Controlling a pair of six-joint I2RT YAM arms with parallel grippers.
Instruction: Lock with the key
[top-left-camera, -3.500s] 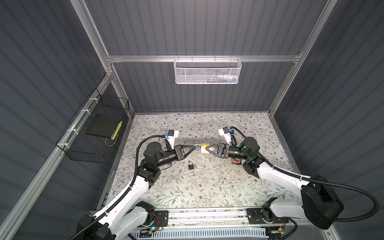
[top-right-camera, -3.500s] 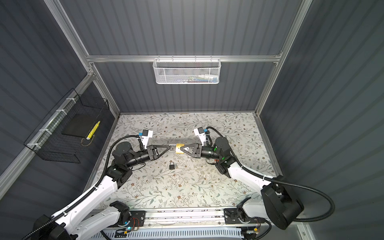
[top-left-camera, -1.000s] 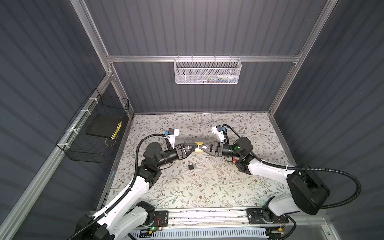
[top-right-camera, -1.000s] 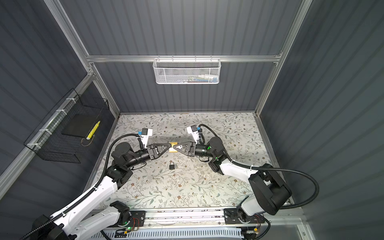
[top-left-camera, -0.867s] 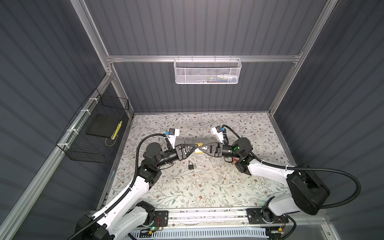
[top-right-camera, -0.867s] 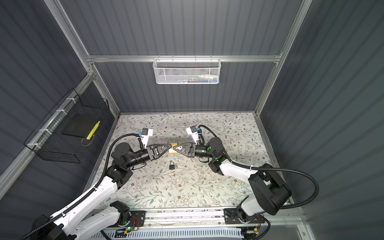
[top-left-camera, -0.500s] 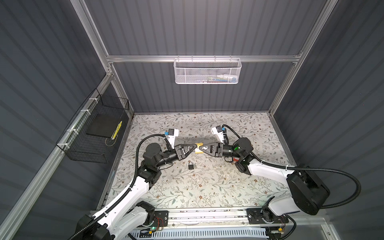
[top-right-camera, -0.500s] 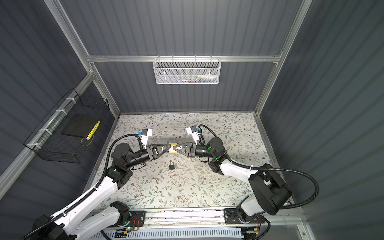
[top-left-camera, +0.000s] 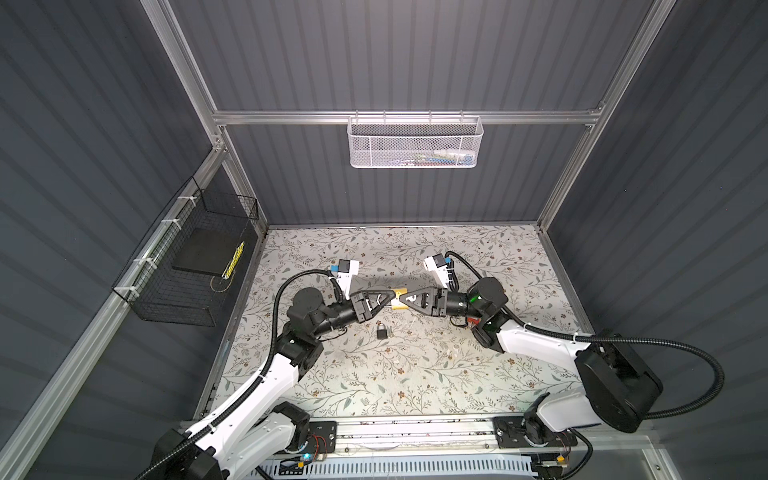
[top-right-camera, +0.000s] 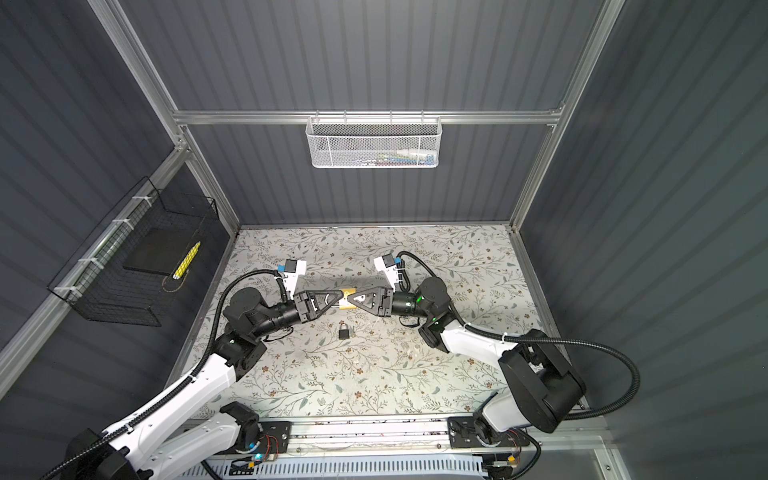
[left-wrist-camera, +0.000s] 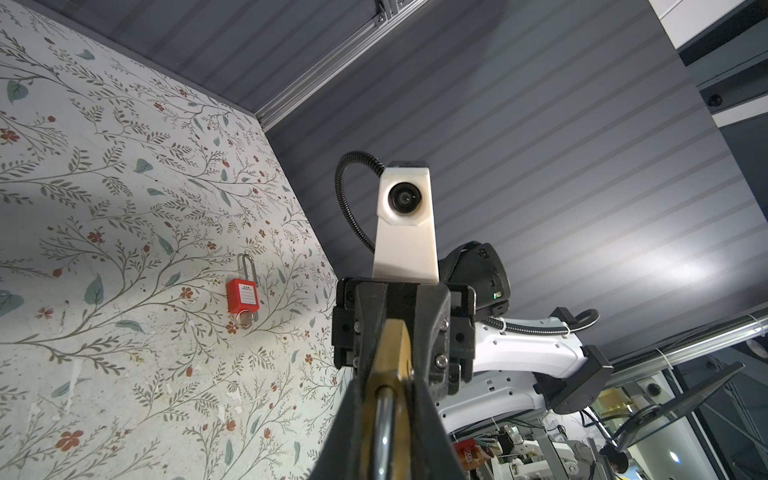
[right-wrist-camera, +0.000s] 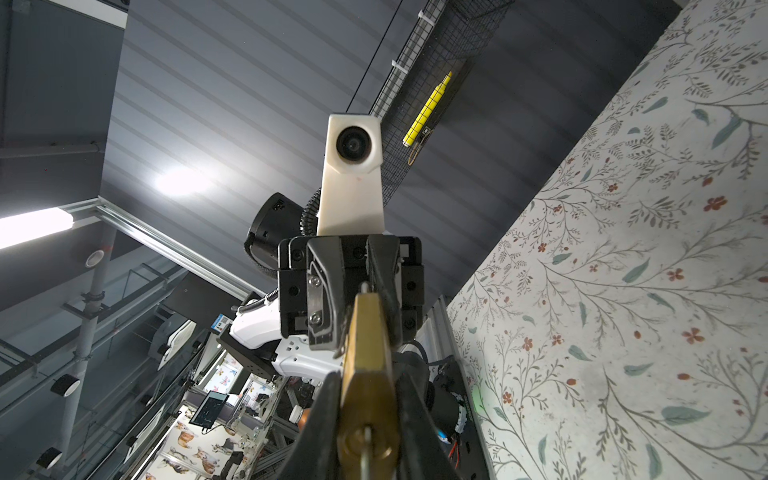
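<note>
The left gripper (top-left-camera: 390, 295) is clamped on the shackle end of the brass padlock (top-left-camera: 399, 306), which is held in the air over the middle of the table (top-left-camera: 374, 374), between the two arms. The left wrist view shows the steel shackle (left-wrist-camera: 384, 419) running between its closed fingers. The right gripper (top-left-camera: 406, 300) meets the same lock from the other side. In the right wrist view its fingers lie along both flanks of the brass body, with the key (right-wrist-camera: 365, 453) in the cylinder between them. Whether those jaws pinch the key, the body or neither, I cannot tell.

The step looks to be turning the key. To do it well, the left arm should hold firm while the right takes a sure grip on the key and rolls about the key's own axis, so nothing bends or slips.

On the left wall hangs a black wire basket (top-left-camera: 166, 307) holding a yellow marker (top-left-camera: 232, 261). A dark padlock (top-left-camera: 383, 331) lies on the table just below the held lock, and a red padlock (left-wrist-camera: 243, 296) lies flat towards the right arm. A white mesh basket (top-left-camera: 415, 153) hangs on the back wall. Nothing blocks the turn, but a dropped lock would probably land on the dark one.
</note>
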